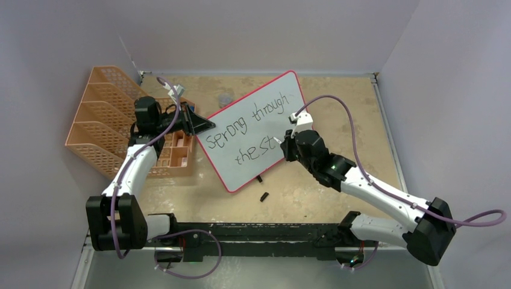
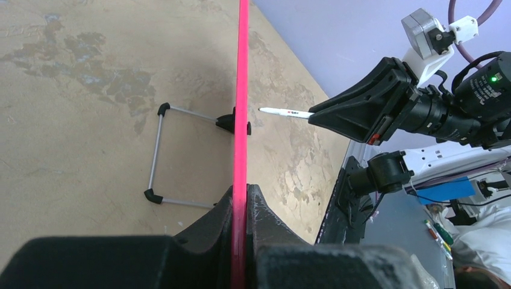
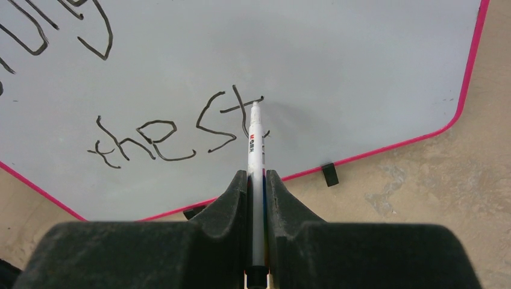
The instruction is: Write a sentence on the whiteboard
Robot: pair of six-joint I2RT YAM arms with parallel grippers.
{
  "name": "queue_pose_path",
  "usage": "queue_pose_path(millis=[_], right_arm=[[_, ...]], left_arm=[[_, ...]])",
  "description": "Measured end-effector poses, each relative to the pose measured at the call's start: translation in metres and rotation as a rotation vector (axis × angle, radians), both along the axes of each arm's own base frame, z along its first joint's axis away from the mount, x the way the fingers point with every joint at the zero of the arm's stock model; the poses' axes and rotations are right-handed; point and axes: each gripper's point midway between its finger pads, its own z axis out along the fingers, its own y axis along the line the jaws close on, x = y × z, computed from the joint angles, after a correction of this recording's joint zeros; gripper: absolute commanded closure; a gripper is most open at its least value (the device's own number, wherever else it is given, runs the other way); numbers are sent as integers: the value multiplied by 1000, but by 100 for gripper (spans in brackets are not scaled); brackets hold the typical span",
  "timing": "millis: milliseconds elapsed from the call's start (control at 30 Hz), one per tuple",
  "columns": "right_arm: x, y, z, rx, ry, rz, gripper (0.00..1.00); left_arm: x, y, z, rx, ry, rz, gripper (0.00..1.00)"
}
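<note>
Left gripper (image 2: 241,194) is clamped shut on the board (image 1: 242,173) edge. Right gripper (image 3: 257,178) is shut on the pen (image 3: 255,135), tip at the unfinished sentence (image 1: 250,120) on the board's lower line. Risk: excess pen pressure could shift the board and skew strokes.

On my feed an orange rack (image 1: 99,120) lies at the far left of the tan table (image 1: 361,96), with a small orange tray (image 1: 179,152) just right of it. A small black piece (image 1: 264,196) lies alone near the centre.
</note>
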Motion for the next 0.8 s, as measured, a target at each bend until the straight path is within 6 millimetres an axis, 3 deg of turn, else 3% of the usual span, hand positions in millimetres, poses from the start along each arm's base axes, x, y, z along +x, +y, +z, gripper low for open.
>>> queue_pose_path(millis=[400,800], right_arm=[[4,-6,-16,14,-3,-6,100],[13,-9,-9,53,-28,-17,100]], left_arm=[[-1,5,-2,18,18,10,100],[-3,4,-1,15,17,3,100]])
